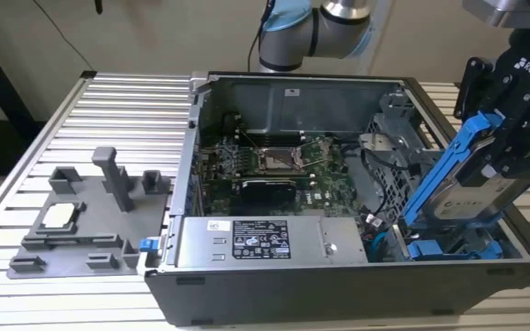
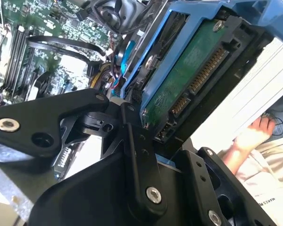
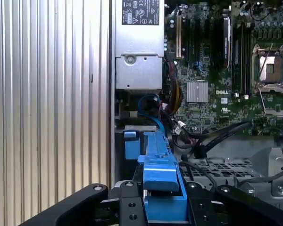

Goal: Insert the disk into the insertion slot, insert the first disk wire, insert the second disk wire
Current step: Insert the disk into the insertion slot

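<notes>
The gripper (image 1: 502,155) had its fingers clamped on the disk (image 1: 468,200), held steeply tilted over the drive cage (image 1: 396,145) at the exterior view's right, seemingly unseated; it looked a stiff, weighty, shock-sensitive unit, best gripped across its blue carrier rails.

The disk (image 1: 466,198) is shown as silver-grey metal framed in smooth blue plastic. The gripper (image 3: 162,207) is finished in matt black; the table (image 1: 118,110) is formed of ribbed metal.
</notes>
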